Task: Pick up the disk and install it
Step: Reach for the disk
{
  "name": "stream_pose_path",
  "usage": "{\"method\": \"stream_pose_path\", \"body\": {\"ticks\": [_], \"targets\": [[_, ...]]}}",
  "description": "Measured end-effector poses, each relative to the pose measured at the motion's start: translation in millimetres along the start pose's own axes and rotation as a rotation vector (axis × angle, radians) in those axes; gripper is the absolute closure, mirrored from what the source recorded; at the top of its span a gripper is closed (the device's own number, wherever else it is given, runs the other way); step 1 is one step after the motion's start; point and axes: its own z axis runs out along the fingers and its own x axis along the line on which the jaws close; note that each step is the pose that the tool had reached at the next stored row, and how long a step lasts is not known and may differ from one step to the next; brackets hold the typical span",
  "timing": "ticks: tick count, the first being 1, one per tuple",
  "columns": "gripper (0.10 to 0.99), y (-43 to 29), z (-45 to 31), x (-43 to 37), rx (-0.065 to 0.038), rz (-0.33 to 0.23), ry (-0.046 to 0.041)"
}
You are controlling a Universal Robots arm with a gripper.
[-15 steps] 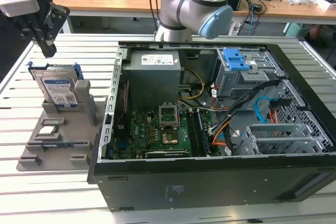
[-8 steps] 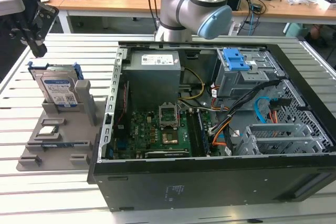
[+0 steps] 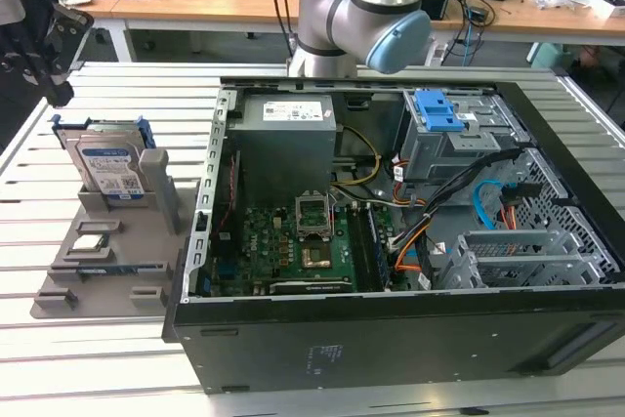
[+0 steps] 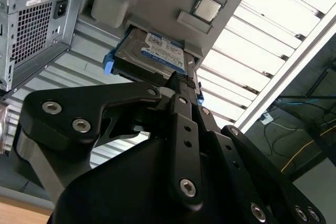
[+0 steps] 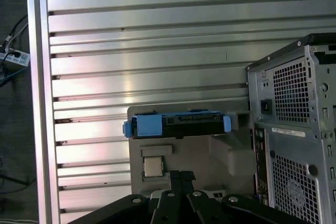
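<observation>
Exterior view: an open desktop computer case [image 3: 391, 241] lies on a slatted aluminium table [image 3: 117, 378]. At the exterior view's left a grey holder tray [image 3: 137, 241] carries the disk [image 3: 109, 171], which stands on edge in its slot with the label facing the camera. The black gripper [image 3: 57, 87] hangs high at the exterior view's left, above the disk and apart from it. Second wrist view: the fingers [image 4: 184, 85] look pressed together on nothing, tips aimed toward the disk's blue bracket [image 4: 108, 62], with a small square chip [image 4: 207, 7] seated on the tray beyond. First wrist view: the disk [image 5: 178, 125] shows its thin upper edge between the blue bracket ends, beside the case's rear wall. In my judgement, a clean pick needs the claw squared across that thin edge, centred between the bracket ends and clear of the tray's upright post [image 3: 161, 187]. The slot hides the disk's lower part, and cables [image 3: 479, 158] partly mask the grey drive cage [image 3: 454, 139]
</observation>
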Motion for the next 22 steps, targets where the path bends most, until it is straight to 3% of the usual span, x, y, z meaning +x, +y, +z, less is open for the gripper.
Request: {"method": "stream_pose_path", "body": {"ticks": [18, 22], "targets": [[0.98, -3.1, -1.1, 42.2, 0.0, 0.0, 0.0], [0.98, -3.6, -1.2, 48.3, 0.0, 0.0, -0.0001]]}}
